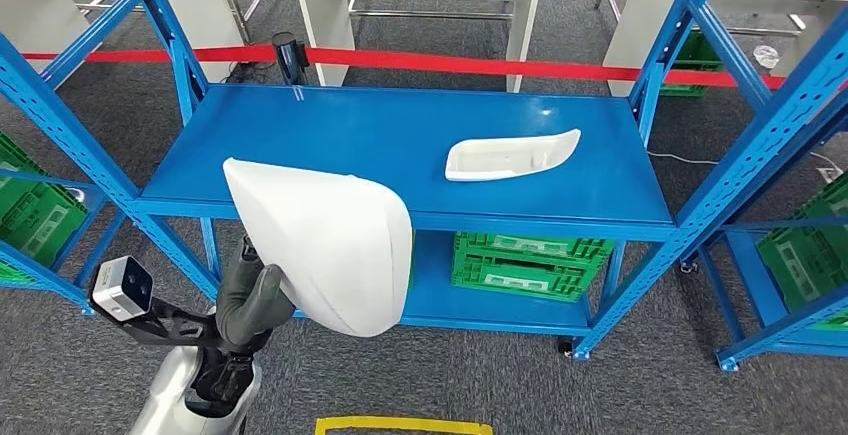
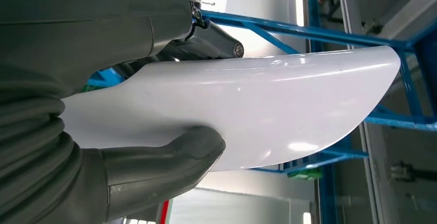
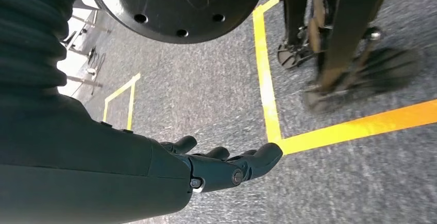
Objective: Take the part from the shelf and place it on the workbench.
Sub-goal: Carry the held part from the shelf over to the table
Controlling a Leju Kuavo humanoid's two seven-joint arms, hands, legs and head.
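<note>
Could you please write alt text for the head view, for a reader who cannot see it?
The robot's left hand holds a large white curved part in front of a blue shelf. A smaller white part lies on the shelf, green crates below.

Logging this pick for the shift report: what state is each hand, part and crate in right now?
Left hand: grips the large white part, lifted clear of the shelf.
Right hand: holds nothing, fingers extended, hanging over the floor.
Smaller white part: lying on the blue shelf, untouched.
Green crate: on the lower shelf.
</note>
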